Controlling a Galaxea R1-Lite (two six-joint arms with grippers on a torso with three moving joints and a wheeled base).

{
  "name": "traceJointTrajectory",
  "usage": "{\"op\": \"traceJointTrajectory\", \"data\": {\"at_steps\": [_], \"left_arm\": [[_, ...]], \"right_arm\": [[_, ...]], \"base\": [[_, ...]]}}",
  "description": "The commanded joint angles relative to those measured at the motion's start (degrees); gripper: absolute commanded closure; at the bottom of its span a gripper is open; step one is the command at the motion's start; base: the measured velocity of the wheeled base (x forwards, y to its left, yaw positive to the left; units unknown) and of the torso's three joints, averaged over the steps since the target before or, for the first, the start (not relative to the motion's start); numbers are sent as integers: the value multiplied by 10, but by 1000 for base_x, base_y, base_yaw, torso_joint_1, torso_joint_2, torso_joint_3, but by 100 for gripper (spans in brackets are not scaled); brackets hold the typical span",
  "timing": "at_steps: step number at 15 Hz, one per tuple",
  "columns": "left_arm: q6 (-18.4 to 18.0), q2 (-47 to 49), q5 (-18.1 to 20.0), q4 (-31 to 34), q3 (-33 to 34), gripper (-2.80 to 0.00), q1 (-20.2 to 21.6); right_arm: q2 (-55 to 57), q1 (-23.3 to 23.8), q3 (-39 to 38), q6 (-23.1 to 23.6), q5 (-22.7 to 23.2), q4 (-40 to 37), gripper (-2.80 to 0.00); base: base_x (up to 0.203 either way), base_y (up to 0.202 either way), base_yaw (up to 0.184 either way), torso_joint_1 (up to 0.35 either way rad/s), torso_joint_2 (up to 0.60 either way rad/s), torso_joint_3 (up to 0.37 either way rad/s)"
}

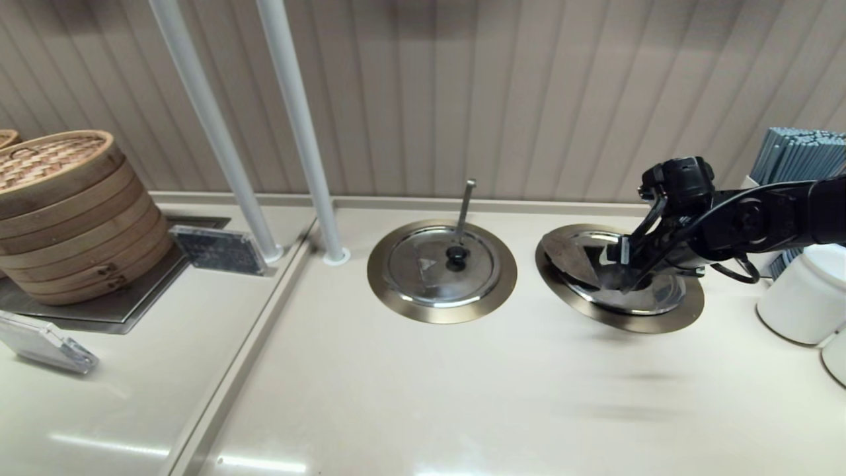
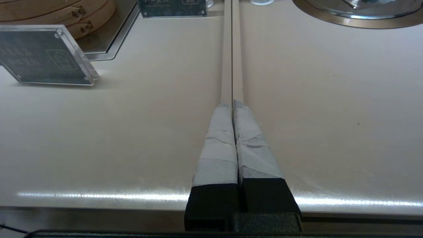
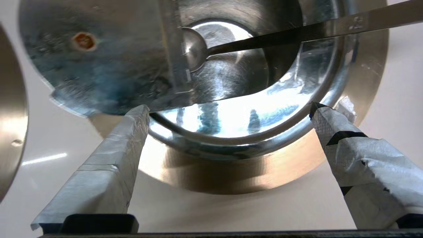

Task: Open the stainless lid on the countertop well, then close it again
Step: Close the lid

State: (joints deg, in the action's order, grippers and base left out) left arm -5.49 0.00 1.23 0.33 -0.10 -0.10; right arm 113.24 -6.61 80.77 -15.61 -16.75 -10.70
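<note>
The stainless lid (image 1: 574, 256) stands tilted up over the left part of the countertop well, whose bronze rim (image 1: 661, 322) lies at the right of the counter. In the right wrist view the lid's underside (image 3: 109, 59) faces me. Beyond it the well's shiny inside is uncovered, with the ladle handle (image 3: 297, 31) slanting across. My right gripper (image 1: 626, 268) hangs over the well, open (image 3: 228, 109). One taped fingertip (image 3: 138, 112) meets the lid's raised edge; the other stands by the well's rim (image 3: 373, 66). My left gripper (image 2: 232, 103) is shut, empty, high over the counter seam.
The twin lid (image 1: 441, 264), with a thin upright ladle handle (image 1: 466, 205), covers the middle well. Bamboo steamers (image 1: 66, 211) and acrylic signs (image 1: 218, 250) stand at the left, two white poles (image 1: 301, 132) behind. White containers (image 1: 803, 297) and grey chopsticks (image 1: 800, 155) crowd the right edge.
</note>
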Motion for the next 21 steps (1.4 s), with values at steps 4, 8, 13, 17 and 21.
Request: {"op": "traceJointTrajectory", "data": {"at_steps": [4,8,13,17,21], "left_arm": [[-1,0,0,0,0,0,0],[-1,0,0,0,0,0,0],[-1,0,0,0,1,0,0],[-1,0,0,0,0,0,0],[-1,0,0,0,0,0,0]], "right_arm": [[-69,-74,-65,56,-17,62,-280],[-85,-152,-89,125,-74,68,-280],[-49,-157,-52,285,-124,76,-280],[23,-151,29,302,-124,103,-280],[76,-147,25,347,-125,195,-280]], "base": [[0,0,0,0,0,0],[0,0,0,0,0,0],[0,0,0,0,0,0],[0,0,0,0,0,0],[0,0,0,0,0,0]]}}
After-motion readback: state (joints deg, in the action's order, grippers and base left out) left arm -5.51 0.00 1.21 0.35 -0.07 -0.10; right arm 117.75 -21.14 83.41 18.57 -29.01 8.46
